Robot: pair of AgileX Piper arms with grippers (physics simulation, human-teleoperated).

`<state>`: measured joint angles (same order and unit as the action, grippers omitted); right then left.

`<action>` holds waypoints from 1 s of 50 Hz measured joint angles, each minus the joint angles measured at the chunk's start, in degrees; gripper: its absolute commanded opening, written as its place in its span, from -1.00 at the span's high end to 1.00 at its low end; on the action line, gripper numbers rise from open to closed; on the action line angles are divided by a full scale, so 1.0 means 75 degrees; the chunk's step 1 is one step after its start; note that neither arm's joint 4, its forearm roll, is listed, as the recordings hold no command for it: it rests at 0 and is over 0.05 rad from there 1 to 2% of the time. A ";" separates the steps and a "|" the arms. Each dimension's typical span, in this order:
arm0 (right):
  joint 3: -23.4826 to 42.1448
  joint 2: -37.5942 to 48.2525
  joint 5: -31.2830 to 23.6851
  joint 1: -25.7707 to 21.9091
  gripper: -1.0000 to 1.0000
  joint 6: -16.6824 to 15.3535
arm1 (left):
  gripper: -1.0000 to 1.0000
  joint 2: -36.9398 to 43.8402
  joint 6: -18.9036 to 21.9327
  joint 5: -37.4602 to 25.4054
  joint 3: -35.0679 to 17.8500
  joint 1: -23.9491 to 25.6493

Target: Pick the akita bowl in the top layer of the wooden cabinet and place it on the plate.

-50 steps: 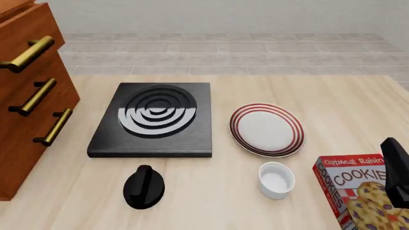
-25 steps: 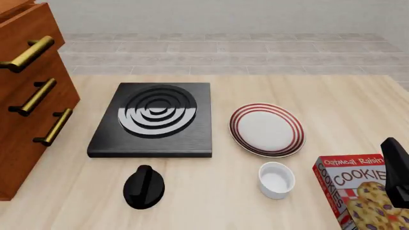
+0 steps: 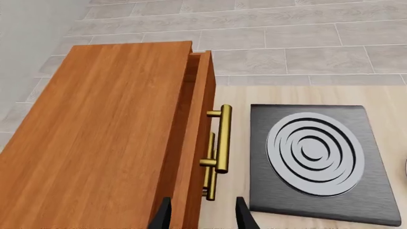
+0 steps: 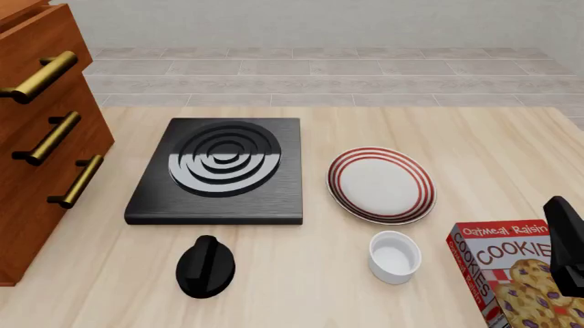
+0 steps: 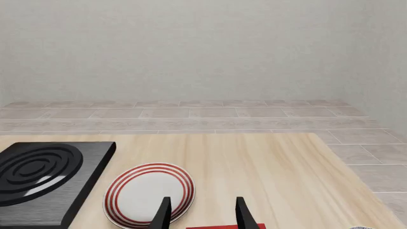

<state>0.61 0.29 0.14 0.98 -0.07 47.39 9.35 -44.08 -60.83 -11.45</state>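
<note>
The wooden cabinet [image 4: 37,157] stands at the table's left edge, and the left wrist view looks down on its top [image 3: 108,138]. The top layer's front [image 3: 198,114] carries a brass bar handle [image 3: 222,138] [image 4: 41,75]; only a narrow dark gap shows behind that front. The akita bowl is hidden. My left gripper [image 3: 202,217] hovers above the cabinet's front edge, open and empty, and does not show in the front view. The plate [image 4: 381,184] [image 5: 149,193], white with red rings, lies right of centre. My right gripper [image 5: 202,214] is open and empty on the plate's near side.
A black square stove [image 4: 219,171] lies between cabinet and plate. In front of it sits a black knob-shaped object [image 4: 205,266]. A plain white cup [image 4: 394,256] stands just in front of the plate, beside a red cookie box [image 4: 511,273]. The right arm [image 4: 565,242] overlaps that box.
</note>
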 measured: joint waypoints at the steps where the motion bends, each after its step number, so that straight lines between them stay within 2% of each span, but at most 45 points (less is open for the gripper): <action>1: 0.0001 0.0001 0.0000 0.0000 -1.00 -0.0001 | -1.00 -0.0002 0.0004 0.0007 0.0016 -0.0011; 50: -0.0004 0.0000 -0.0019 -0.0037 -1.00 -0.0061 | -1.00 -0.0078 0.0063 0.0436 0.0999 -0.0512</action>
<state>0.58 0.29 0.00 0.70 -0.53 46.80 9.82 -40.82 -53.34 -15.29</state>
